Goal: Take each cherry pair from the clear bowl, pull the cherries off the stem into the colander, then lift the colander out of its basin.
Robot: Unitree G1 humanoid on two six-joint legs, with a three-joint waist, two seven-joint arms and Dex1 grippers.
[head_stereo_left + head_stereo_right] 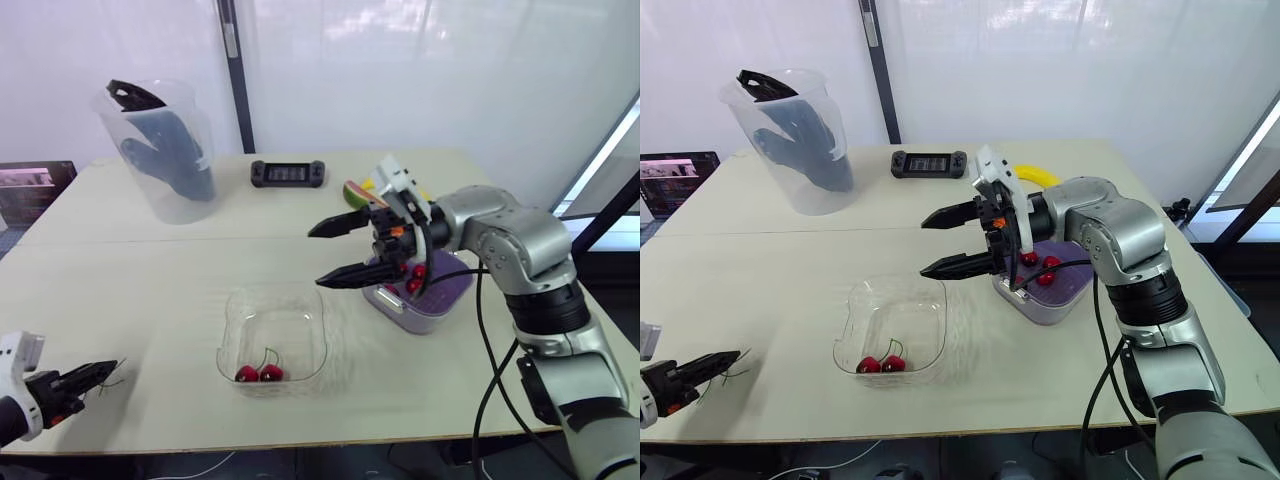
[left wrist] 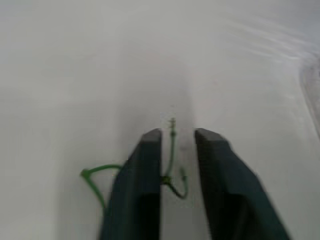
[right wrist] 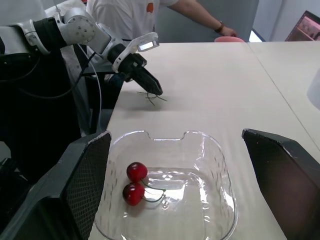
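Clear glossy plastic in the bowl (image 1: 305, 320), shiny smooth skin on the cherries (image 1: 259, 373). Matt, pale, faintly wood-grained top on the table (image 1: 150, 290), matt purple plastic in the colander (image 1: 452, 288). Matt black fingers (image 1: 962, 264) on the right gripper (image 1: 925, 246), satin silver casing on its arm (image 1: 1120, 235)

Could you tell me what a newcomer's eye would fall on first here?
The right pincer hangs wide open between the clear bowl and the purple colander. One cherry pair lies in the bowl, and green stems lie by the left pincer at the table's near left edge.
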